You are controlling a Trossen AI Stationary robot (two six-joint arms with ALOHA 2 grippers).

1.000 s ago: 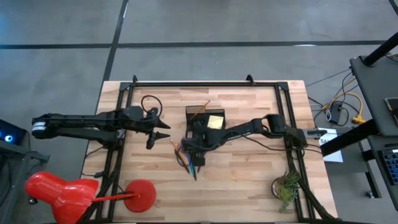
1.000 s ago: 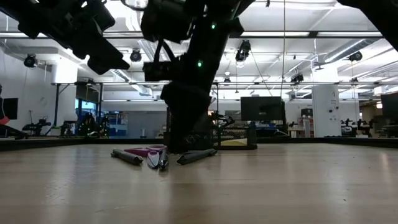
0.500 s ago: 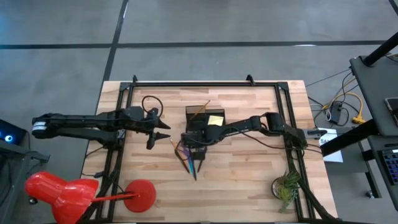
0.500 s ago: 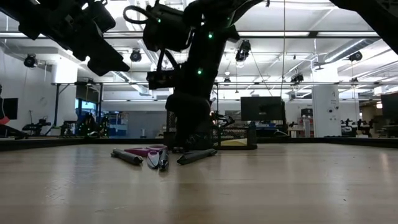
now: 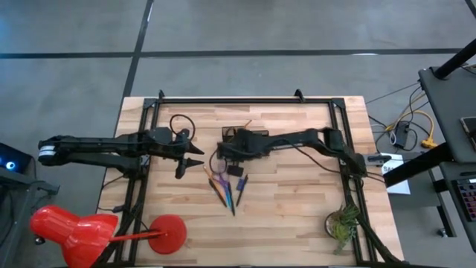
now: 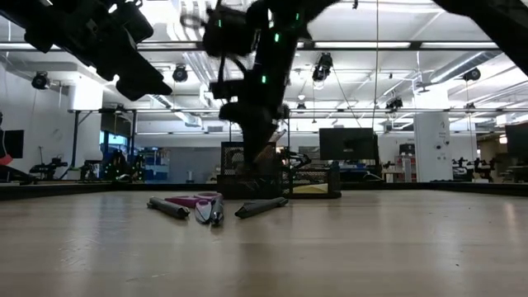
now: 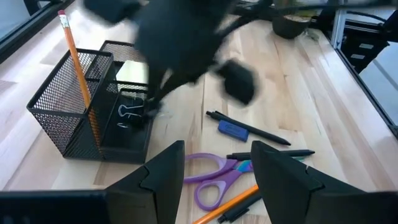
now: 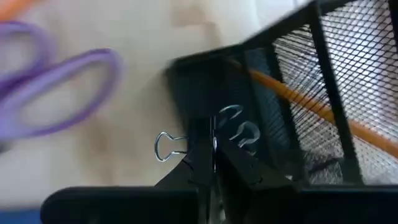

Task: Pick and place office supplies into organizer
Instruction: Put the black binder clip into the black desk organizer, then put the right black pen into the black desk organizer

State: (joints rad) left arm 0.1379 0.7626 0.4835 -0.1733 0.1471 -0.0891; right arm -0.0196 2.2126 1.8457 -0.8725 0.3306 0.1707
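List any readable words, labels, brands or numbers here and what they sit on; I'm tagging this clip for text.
None can be read.
The organizer, pencil, scissors, pens and sticky-note pad show no lettering.
White papers on the side stand are too small to read.
Room screens are too far to read.

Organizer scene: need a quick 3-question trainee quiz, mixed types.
1. True or false: the scissors lie inside the organizer.
2. What stands upright in the organizer's tall section? A) pencil B) pen C) ruler
3. What is the right gripper shut on?
Key: 1 false, they lie on the table; 2 A; 3 a clip.
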